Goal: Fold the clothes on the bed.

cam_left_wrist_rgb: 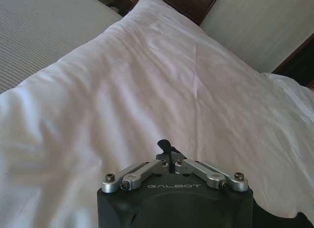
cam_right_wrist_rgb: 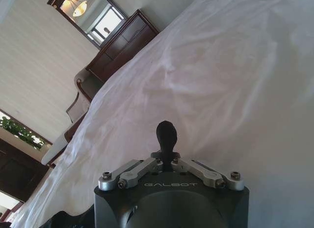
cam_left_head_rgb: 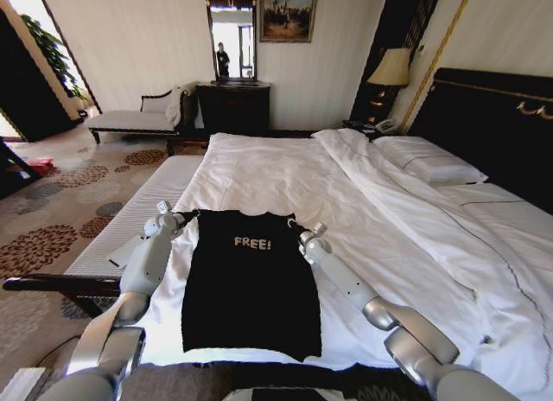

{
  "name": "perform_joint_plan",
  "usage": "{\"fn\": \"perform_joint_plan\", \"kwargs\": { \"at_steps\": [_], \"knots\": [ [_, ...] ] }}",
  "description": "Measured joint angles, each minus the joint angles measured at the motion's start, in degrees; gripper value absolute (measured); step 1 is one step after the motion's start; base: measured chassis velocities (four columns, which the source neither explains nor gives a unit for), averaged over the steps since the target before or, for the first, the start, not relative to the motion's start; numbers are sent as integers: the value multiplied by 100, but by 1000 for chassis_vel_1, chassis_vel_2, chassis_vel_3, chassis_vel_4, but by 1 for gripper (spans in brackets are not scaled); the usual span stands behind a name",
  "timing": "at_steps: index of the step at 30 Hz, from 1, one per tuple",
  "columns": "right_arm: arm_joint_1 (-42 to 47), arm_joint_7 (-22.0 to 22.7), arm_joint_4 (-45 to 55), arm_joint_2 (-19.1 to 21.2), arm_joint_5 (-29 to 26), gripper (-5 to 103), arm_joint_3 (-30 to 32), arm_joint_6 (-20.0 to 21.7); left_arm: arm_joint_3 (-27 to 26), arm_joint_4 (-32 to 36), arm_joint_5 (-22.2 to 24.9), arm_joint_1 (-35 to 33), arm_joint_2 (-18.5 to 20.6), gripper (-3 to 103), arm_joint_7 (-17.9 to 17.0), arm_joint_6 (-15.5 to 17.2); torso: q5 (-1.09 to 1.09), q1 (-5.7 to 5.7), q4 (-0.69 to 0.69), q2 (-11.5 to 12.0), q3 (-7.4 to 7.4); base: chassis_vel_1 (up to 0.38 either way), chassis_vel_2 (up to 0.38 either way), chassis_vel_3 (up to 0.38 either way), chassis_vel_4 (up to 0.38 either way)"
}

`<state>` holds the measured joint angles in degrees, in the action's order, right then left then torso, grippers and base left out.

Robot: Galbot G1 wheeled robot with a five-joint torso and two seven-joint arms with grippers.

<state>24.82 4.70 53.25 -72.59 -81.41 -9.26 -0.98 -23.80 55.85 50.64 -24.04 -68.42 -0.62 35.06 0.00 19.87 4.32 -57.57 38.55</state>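
Black soft short-sleeved T-shirt (cam_left_head_rgb: 249, 284) lies on the white-sheeted double bed (cam_left_head_rgb: 285, 172), sleeves apparently tucked in. We note left gripper (cam_left_head_rgb: 187, 216) and right gripper (cam_left_head_rgb: 295, 227) pinching its top corners; crosswise fold remains.

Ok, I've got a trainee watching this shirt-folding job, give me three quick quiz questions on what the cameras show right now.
1. True or false: the black T-shirt lies flat on the bed with its "FREE!" print facing up.
2. Which part of the shirt is each gripper at? A) the bottom hem B) the top corners C) the middle
3. Fill in: the left gripper and right gripper both have their fingers ____ on black cloth.

Key: 1 true; 2 B; 3 shut.
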Motion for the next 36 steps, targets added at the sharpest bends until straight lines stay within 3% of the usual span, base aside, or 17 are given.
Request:
{"fn": "perform_joint_plan", "kwargs": {
  "at_steps": [12, 26, 36],
  "knots": [
    [-96, -247, 63, 26, 101, 1, 62, -268, -12, 108, 104, 19, 125, 1, 14, -117, 0, 0, -1, 0, 0, 0, 0, 0, 0],
    [-378, -410, 271, 209, 113, 1, 136, -728, 14, 188, 666, 296, 199, 1, 72, -618, 0, 0, 0, 0, 0, 0, 0, 0, 0],
    [-375, -331, 624, 422, 103, 1, 144, -808, 121, 446, 850, 301, 326, 1, 16, -623, 1, 1, -1, 0, -1, 0, 0, 0, 0]
  ]
}}
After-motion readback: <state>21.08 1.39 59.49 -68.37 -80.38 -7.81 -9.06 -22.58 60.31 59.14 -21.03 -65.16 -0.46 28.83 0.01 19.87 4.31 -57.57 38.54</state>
